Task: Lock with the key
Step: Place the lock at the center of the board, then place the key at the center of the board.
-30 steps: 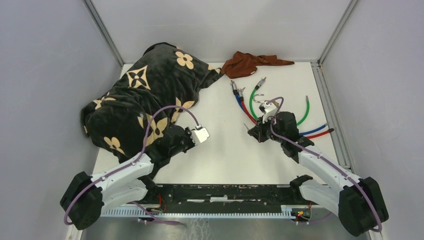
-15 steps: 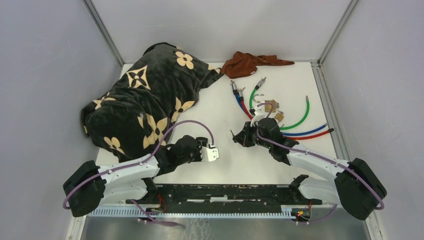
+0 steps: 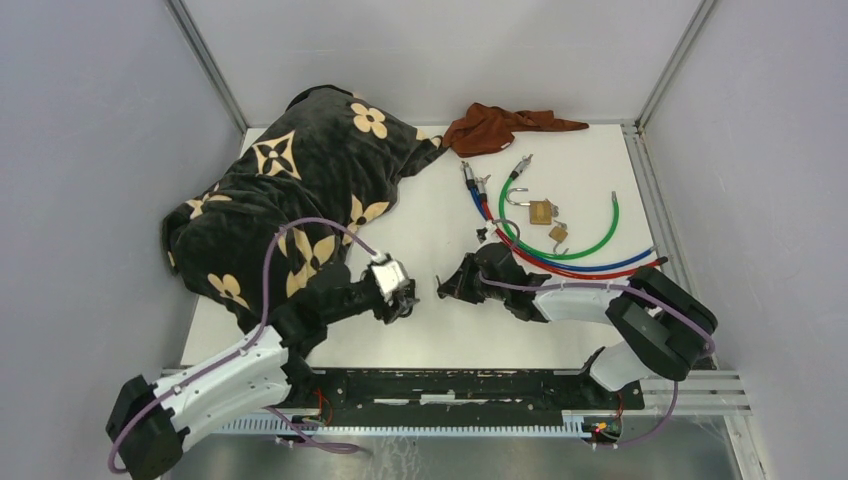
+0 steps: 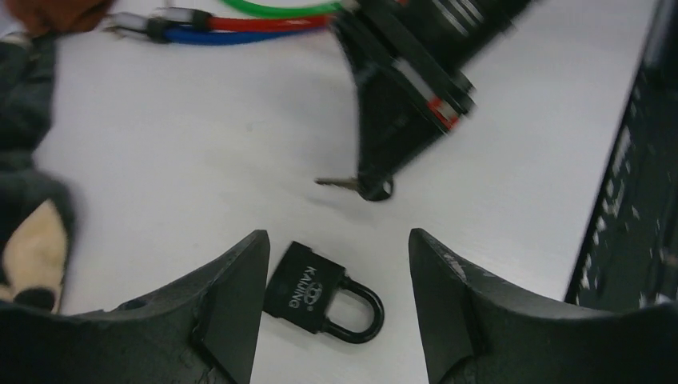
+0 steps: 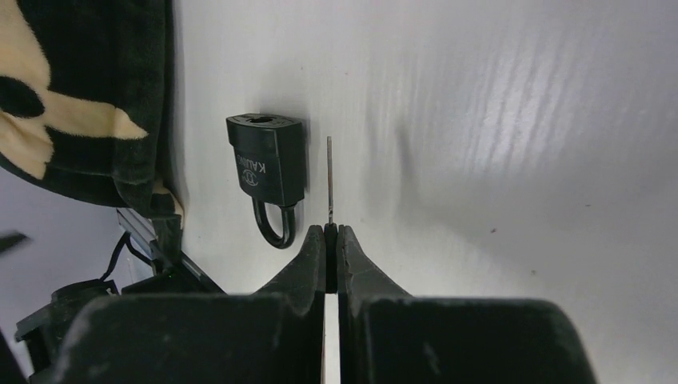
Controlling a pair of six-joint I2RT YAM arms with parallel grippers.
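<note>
Black padlock (image 4: pixel 324 292) lies flat on the white table (image 3: pixel 440 200), near edge, roughly centre, just right of the blanket's edge. "KAIMING" lettering faces up, and both shackle legs meet the body. In the right wrist view the padlock (image 5: pixel 268 172) has its shackle pointing toward the camera, with a recess on the opposite end of the body. Key (image 5: pixel 329 180) is pinched by its head in the right gripper (image 5: pixel 330 232). The jaws are pressed together on it and the blade sticks straight out ahead. The blade runs parallel to the lock body but is held above the table, with a wide gap and no contact. From the left wrist, the key (image 4: pixel 352 186) hangs at the tip of the right gripper (image 4: pixel 384 136), beyond the padlock and clear of it. Left gripper (image 4: pixel 336 240) is spread wide and holds nothing. Its fingers (image 4: pixel 232 296) are well above the padlock, not around it. Overhead, the left gripper (image 3: pixel 400 290) and right gripper (image 3: pixel 450 282) face each other near the table's centre, close but apart; I can't make out the padlock between them from there. Black blanket with cream flower print (image 3: pixel 300 190) is heaped over the far-left of the table, its near edge beside the left arm. On the right side are looped cables: green (image 3: pixel 600 235), red (image 3: pixel 620 270) and a blue one alongside. Two brass padlocks (image 3: pixel 542 211) (image 3: pixel 558 234) sit inside the green loop, well apart from the black one. Brown cloth (image 3: pixel 500 127) is bunched at the far edge.
</note>
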